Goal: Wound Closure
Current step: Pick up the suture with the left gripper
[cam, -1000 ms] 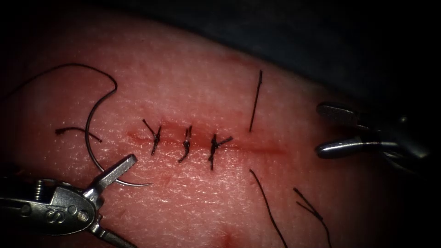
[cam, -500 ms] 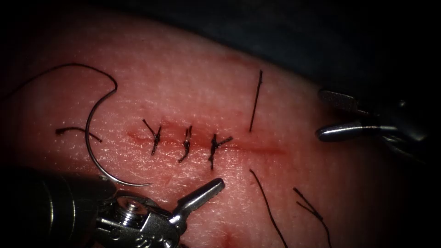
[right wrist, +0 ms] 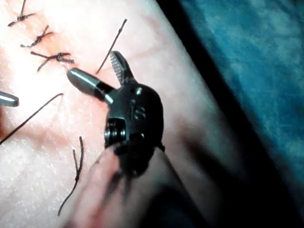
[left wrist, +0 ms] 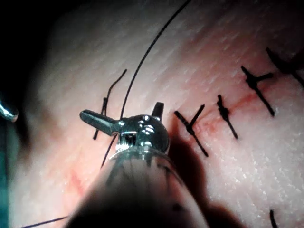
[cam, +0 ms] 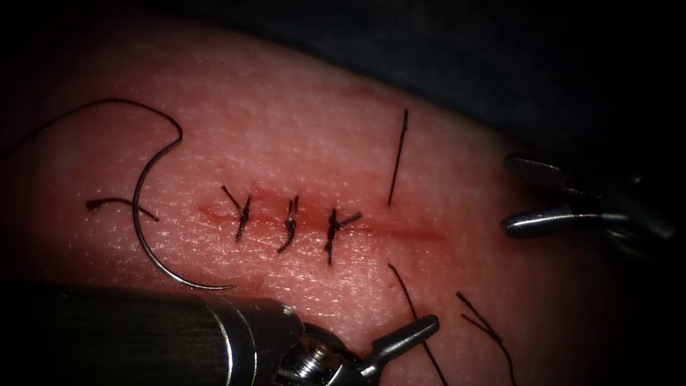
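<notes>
The tissue (cam: 300, 121) lies under the endoscope with its cut (cam: 400, 230) running left to right, and three knotted stitches (cam: 289, 225) cross the cut's left and middle stretch. The curved needle (cam: 146, 229) lies loose on the surface well left of the stitches, held by neither tool and not in the tissue, its point (cam: 232, 287) aimed right toward the left arm's shaft. Its thread (cam: 114, 104) arcs away from the blunt end up and off to the left. The left gripper (cam: 389, 350) now sits low and right of centre, below the cut, having slid rightward along the lower edge over the last second (it was beside the needle's point before). Its jaws stand spread and grasp nothing; one jaw lies over a loose cut end of thread (cam: 414, 314) without closing on it. The left wrist view shows the same gripper (left wrist: 121, 118) spread wide above the tissue. The right gripper (cam: 525, 196) hovers at the right end of the cut, jaws parted and empty, as its own wrist view (right wrist: 97, 71) confirms. More cut ends (cam: 397, 154) lie scattered right of the stitches.
</notes>
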`<state>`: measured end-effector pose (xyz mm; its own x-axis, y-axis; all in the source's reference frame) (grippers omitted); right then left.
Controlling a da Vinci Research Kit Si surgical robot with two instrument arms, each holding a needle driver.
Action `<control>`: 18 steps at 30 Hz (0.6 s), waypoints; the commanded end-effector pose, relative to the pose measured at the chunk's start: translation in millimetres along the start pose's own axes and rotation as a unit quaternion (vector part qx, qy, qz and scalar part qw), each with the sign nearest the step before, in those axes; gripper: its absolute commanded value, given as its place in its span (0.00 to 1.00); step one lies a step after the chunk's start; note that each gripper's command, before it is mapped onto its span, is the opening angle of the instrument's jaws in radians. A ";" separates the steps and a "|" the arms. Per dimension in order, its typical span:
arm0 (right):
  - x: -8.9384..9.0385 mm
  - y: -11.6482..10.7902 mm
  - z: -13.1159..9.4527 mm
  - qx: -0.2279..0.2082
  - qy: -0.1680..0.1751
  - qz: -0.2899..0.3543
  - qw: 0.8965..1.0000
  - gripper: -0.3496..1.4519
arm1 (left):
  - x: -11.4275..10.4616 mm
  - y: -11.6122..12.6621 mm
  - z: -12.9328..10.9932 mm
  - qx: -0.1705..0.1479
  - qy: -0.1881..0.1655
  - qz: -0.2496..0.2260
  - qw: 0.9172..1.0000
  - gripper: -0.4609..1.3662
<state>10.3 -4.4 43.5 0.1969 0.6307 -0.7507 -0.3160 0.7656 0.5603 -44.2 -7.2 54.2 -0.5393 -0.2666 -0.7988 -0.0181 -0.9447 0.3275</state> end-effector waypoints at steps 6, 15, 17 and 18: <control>-0.2 0.0 -0.1 0.001 0.000 -0.001 1.000 0.85 | 0.4 0.5 1.5 0.008 0.015 0.025 1.000 0.81; -0.4 -0.1 -0.2 0.002 0.000 -0.002 1.000 0.85 | 0.7 2.5 3.2 0.006 0.027 0.057 0.998 0.73; -0.5 -0.1 -0.2 0.002 0.000 -0.003 1.000 0.84 | 0.7 2.5 3.2 0.007 0.031 0.068 0.997 0.55; -0.5 -0.2 -0.2 0.002 0.000 -0.003 1.000 0.84 | 0.7 2.5 3.1 0.002 0.031 0.080 0.996 0.31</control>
<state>10.1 -4.9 43.8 0.1983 0.6257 -0.7544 -0.3130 0.7698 0.5563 -47.2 -9.3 56.2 -0.4796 -0.4366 -0.7611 0.0727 -0.8842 0.4614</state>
